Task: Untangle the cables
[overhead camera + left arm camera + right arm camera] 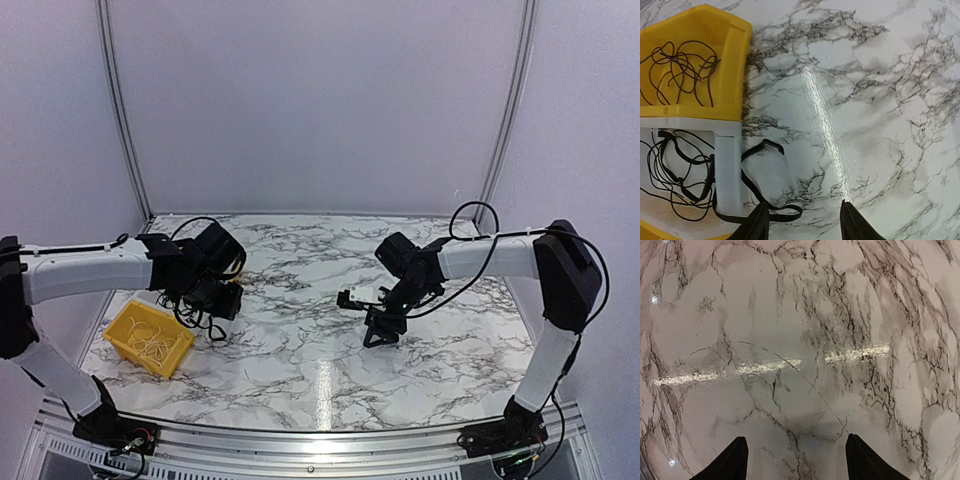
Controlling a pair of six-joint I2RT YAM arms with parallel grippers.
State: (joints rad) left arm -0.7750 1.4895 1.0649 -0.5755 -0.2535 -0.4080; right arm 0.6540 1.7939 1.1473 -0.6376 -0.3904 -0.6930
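Note:
Thin black cables (682,70) lie tangled in a yellow bin (735,60). More thin black cables (670,170) lie in a white compartment beside it. A flat black cable loop (771,146) runs out over the white wall onto the marble and passes by my left finger. My left gripper (805,225) is open with nothing between its jaws. In the top view it (215,300) hovers just right of the bin (125,345), with black loops (200,322) below it. My right gripper (797,460) is open and empty over bare marble, right of table centre (382,328).
The marble table (300,370) lies between the two arms. The yellow bin sits near the table's left edge. Pale walls enclose the back and sides. Thick black arm cables loop off both wrists.

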